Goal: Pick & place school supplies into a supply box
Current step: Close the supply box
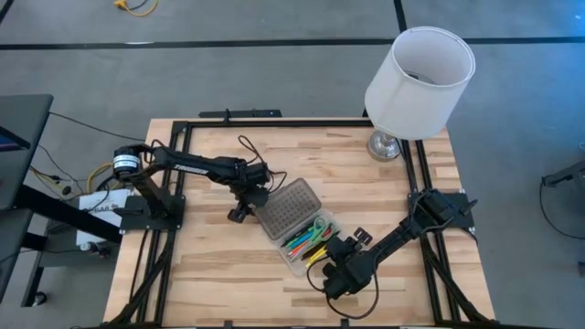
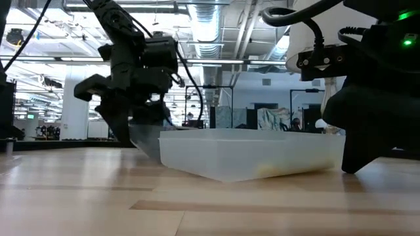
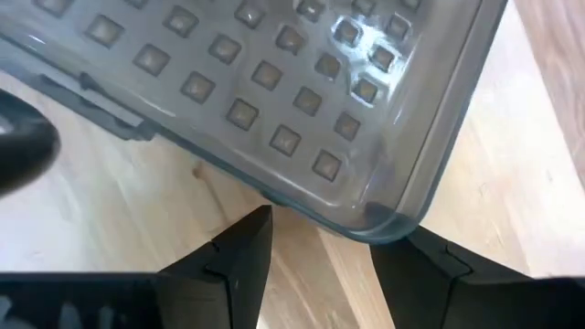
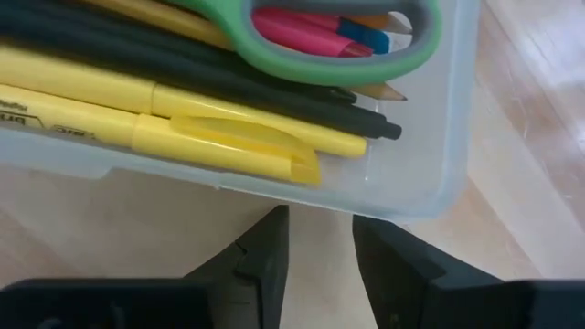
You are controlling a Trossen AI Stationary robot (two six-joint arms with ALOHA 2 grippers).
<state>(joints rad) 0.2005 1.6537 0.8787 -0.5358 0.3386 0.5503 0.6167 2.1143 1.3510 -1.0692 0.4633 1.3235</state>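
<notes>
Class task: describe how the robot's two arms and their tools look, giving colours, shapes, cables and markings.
Both arms are black jointed links. The left tool and right tool each end in two dark wedge-shaped fingers. Black cables loop along the left arm; a silver ring marks its base.

Your left arm reaches in from the left side, its left gripper [image 1: 245, 203] low over the desk [image 1: 201, 265] with jaws parted. Your right arm angles in from the right, right gripper [image 1: 331, 274] low, its 2 jaws slightly apart.
</notes>
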